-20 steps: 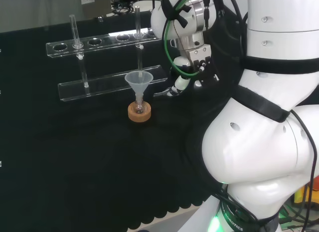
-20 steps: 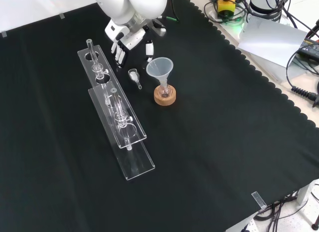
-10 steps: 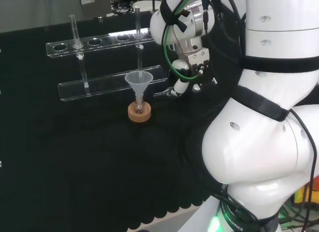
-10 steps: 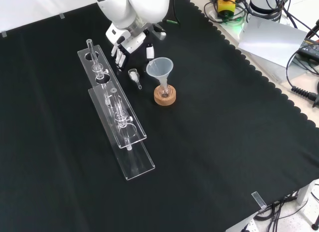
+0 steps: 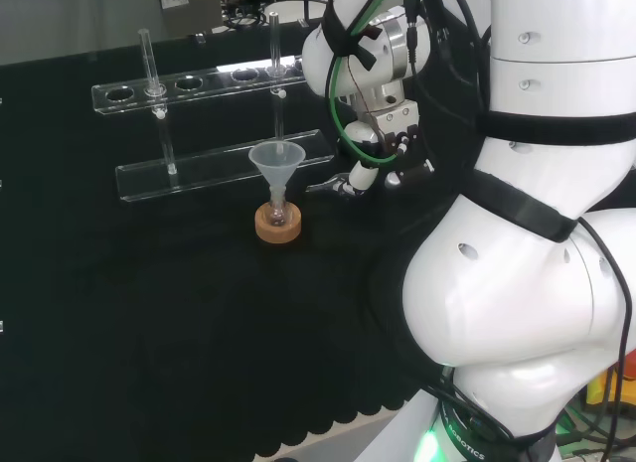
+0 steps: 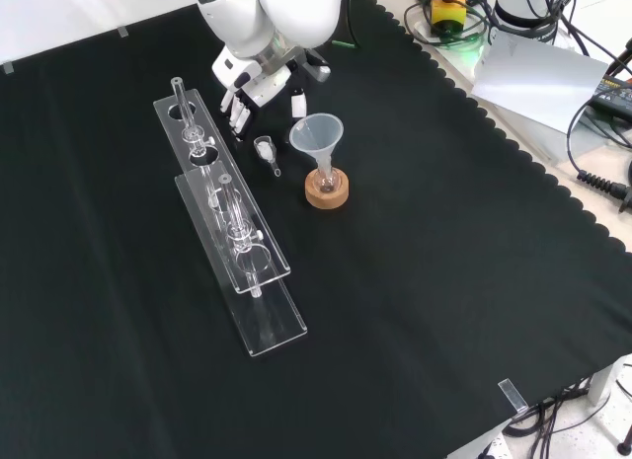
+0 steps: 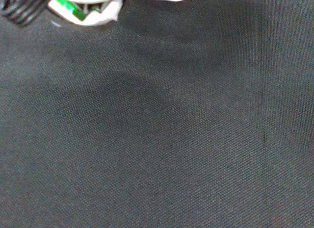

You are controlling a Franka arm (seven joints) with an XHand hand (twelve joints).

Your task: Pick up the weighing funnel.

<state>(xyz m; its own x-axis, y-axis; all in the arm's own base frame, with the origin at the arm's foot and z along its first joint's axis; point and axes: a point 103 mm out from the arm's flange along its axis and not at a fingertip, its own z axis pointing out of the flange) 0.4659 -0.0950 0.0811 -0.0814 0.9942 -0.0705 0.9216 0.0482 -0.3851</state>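
The weighing funnel [image 6: 265, 147], a small clear scoop with a short stem, lies on the black cloth between the rack and the funnel. My hand [image 6: 253, 84] hovers just beyond it in the front view. Its fingers [image 6: 233, 106] are straight and point down at the cloth, with the thumb [image 6: 296, 104] apart from them. The hand is open and holds nothing. In the head view the hand [image 5: 386, 149] hangs low, to the right of the funnel. In the wrist view a white part of the hand [image 7: 91, 12] shows over bare cloth.
The funnel [image 6: 317, 134] stands mouth up with its stem in a small flask on a cork ring [image 6: 326, 191], close beside the weighing funnel. A long clear test tube rack [image 6: 229, 232] with a few tubes runs along the other side.
The wrist has turned and shifted a little above the weighing funnel. The weighing funnel, the funnel and the rack have not moved.
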